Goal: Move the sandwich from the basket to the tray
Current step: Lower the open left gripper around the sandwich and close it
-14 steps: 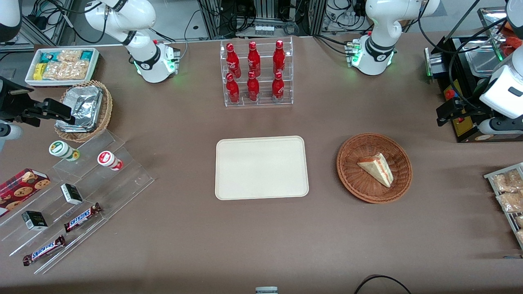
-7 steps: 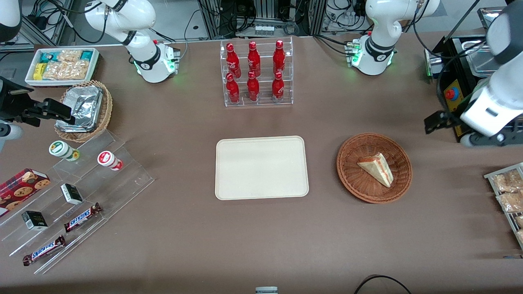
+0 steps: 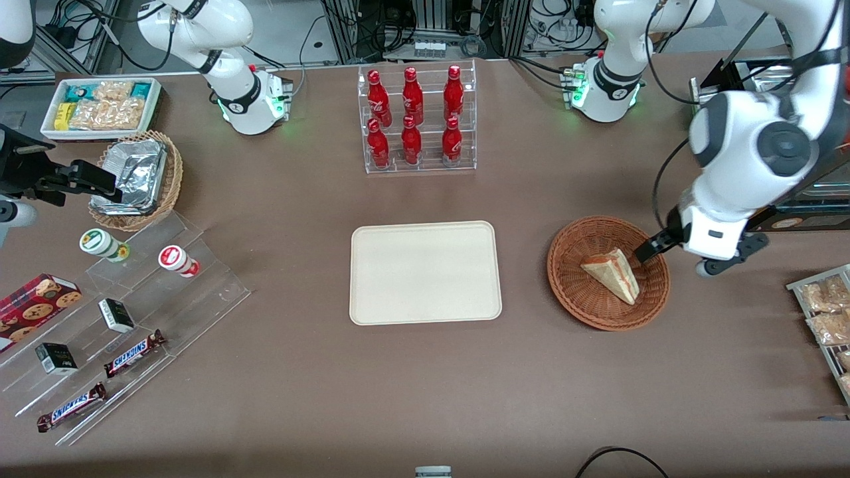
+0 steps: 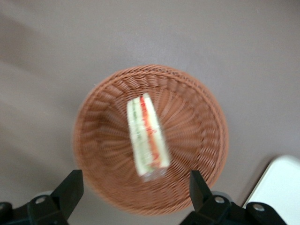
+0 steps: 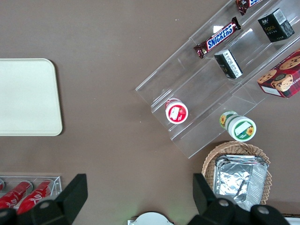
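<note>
The sandwich (image 3: 612,273), a pale wedge with red and green filling, lies in the reddish-brown wicker basket (image 3: 576,265). The cream tray (image 3: 425,272) sits bare beside the basket, toward the parked arm's end. My left gripper (image 3: 654,249) hangs above the basket's rim on the working arm's side. In the left wrist view the gripper (image 4: 134,178) is open, its dark fingers (image 4: 70,190) spread wide over the basket (image 4: 197,131), with the sandwich (image 4: 147,138) below and nothing held. A corner of the tray (image 4: 281,187) shows there too.
An acrylic rack of red bottles (image 3: 415,119) stands farther from the front camera than the tray. A wire rack of packaged snacks (image 3: 823,312) sits at the working arm's end. Acrylic steps with snacks (image 3: 126,312), a foil-lined basket (image 3: 136,176) and a white bin (image 3: 99,106) are at the parked arm's end.
The left arm has swung in from the working arm's end of the table, bringing the gripper from beside the black machine to above the basket's rim. The sandwich has not moved.
</note>
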### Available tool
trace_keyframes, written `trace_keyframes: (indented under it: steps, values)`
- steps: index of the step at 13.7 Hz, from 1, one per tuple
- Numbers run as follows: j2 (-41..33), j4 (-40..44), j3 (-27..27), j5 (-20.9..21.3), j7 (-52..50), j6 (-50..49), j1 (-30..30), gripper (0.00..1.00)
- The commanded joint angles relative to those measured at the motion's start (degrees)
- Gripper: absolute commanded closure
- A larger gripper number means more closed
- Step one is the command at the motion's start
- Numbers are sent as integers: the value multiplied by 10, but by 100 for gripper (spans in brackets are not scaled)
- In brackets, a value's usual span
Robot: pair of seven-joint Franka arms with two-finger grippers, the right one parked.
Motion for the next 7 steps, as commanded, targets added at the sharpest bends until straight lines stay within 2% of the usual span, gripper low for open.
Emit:
trace_keyframes:
  steps: [1,7]
  values:
    - [-8,-57,-21,-4,-125,82,0,0]
    - [56,-72,-28,1,-133,123,0,0]
